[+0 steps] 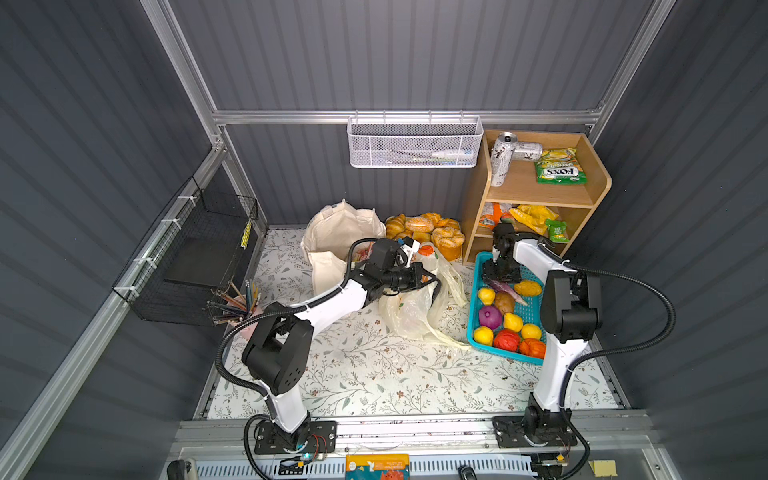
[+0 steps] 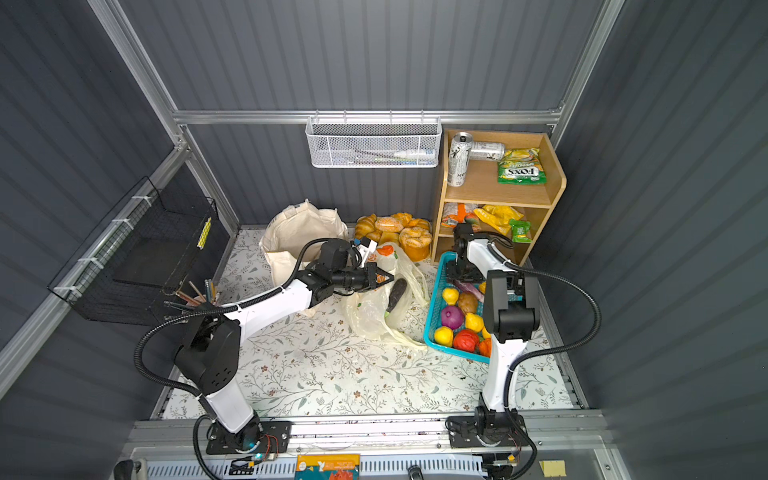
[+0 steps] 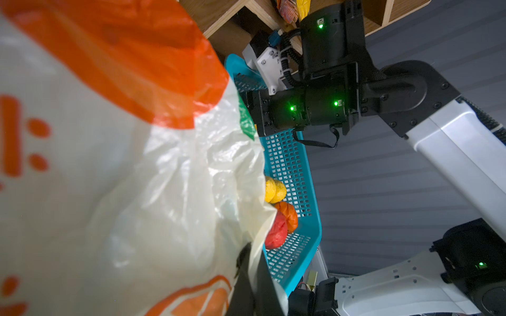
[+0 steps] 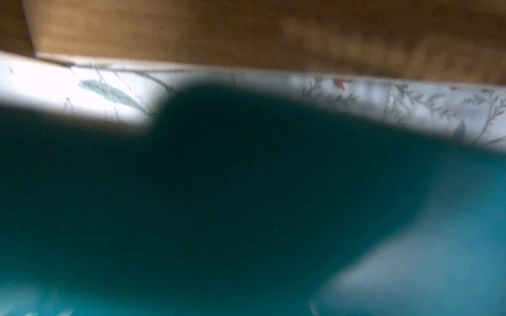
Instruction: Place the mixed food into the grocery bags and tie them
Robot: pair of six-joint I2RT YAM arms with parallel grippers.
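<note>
Floral mat (image 1: 374, 365), R gripper (image 1: 503, 274) tips hidden, basket (image 1: 471, 316)

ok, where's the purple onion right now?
In a top view the purple onion lies in the turquoise basket on the right side, by its left wall, between the brown potato and a yellow lemon.

Both top views look steeply down over the whole tabletop (image 1: 374, 374). The left wrist view hugs the plastic bag (image 3: 109, 177) and shares the turquoise basket (image 3: 290, 164) with them; the blurred right wrist view seems almost inside it.
</note>
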